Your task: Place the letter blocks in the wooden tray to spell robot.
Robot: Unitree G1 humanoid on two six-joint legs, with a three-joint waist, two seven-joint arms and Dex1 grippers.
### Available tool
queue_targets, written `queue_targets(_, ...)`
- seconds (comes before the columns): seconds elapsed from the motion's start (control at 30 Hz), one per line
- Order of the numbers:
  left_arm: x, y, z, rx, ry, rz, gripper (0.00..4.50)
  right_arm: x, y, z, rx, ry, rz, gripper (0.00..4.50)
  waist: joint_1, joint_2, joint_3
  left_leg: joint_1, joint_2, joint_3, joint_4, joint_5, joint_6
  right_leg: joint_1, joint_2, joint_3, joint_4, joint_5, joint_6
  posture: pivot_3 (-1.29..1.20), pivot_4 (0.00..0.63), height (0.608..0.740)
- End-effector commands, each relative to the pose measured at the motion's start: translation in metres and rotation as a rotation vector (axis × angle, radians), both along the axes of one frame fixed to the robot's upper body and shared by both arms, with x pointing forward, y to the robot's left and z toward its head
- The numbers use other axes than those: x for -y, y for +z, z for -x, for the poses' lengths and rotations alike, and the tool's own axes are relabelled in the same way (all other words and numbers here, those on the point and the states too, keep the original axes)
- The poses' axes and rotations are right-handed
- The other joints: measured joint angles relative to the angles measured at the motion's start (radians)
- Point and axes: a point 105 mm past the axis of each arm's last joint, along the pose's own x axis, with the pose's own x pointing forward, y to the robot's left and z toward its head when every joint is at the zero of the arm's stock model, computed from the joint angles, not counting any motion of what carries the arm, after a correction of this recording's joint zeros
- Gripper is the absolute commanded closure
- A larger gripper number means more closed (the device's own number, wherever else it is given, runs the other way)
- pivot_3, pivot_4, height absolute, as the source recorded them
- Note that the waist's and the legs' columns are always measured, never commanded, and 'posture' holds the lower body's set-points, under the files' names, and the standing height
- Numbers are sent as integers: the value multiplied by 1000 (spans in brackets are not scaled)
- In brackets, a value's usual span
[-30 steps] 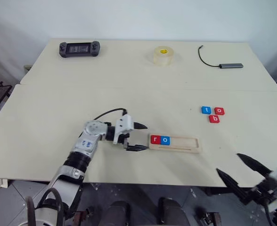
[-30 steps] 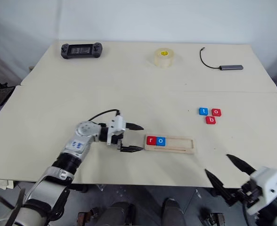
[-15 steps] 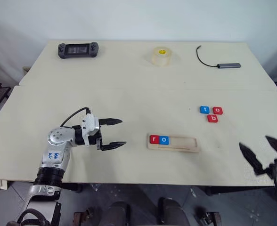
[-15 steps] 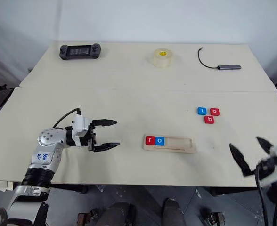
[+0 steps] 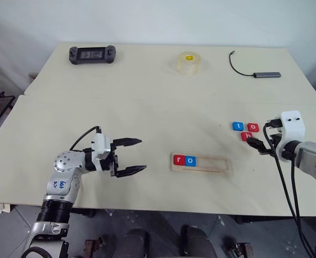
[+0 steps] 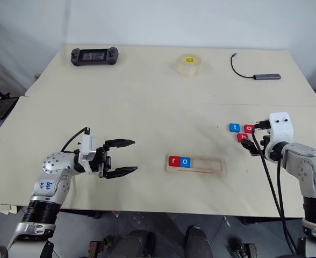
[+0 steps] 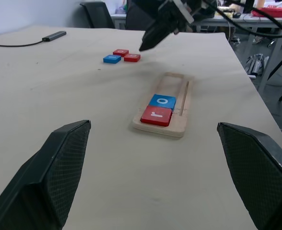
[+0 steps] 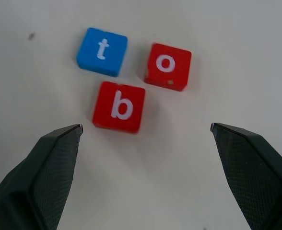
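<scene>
The wooden tray (image 5: 214, 164) lies near the table's front edge, with a red r block (image 5: 178, 159) and a blue o block (image 5: 190, 160) at its left end. To the right and further back, a blue t block (image 8: 102, 51), a red o block (image 8: 167, 66) and a red b block (image 8: 119, 107) lie loose in a cluster. My right gripper (image 5: 260, 137) hovers open just over the b block, nothing between its fingers. My left gripper (image 5: 143, 155) is open and empty, left of the tray and pointing toward it.
At the table's far side sit a game controller (image 5: 91, 54), a roll of tape (image 5: 188, 63) and a cable with a grey adapter (image 5: 266, 74). A seam (image 5: 147, 100) runs across between the two tabletops.
My left gripper has drawn back leftward from the tray's end, staying open. My right arm has come in from above the table's front right corner and reached forward over the three loose blocks.
</scene>
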Motion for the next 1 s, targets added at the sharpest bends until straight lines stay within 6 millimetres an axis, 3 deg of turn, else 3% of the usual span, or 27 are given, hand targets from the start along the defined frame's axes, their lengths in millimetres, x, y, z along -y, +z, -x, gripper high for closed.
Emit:
queue_targets(0.03,-4,8,3,43,10,20,18,0,19,-1,39,0,14,0,-1,0,0,0,0,0,0,0,0,0,0,0,0,0,0,0,150,740)
queue_targets(0.37,0,10,3,65,10,25,18,-24,-1,-19,-50,13,-71,0,-14,0,0,1,1,0,0,0,-1,0,1,0,1,0,0,0,150,740)
queue_targets(0.67,6,17,5,76,14,35,18,-14,-17,-41,-43,-90,-13,0,-23,0,0,1,0,0,0,0,0,1,1,0,1,0,0,0,150,740)
queue_targets(0.77,8,19,6,75,13,36,0,-25,-21,-44,-48,-72,-60,613,-24,0,0,1,1,0,0,1,-1,1,1,0,1,0,0,0,150,740)
queue_targets(1.0,11,24,5,74,4,39,0,-28,-20,-37,-58,-103,-79,2876,-23,0,0,2,1,0,0,1,-1,1,1,1,2,0,0,0,150,740)
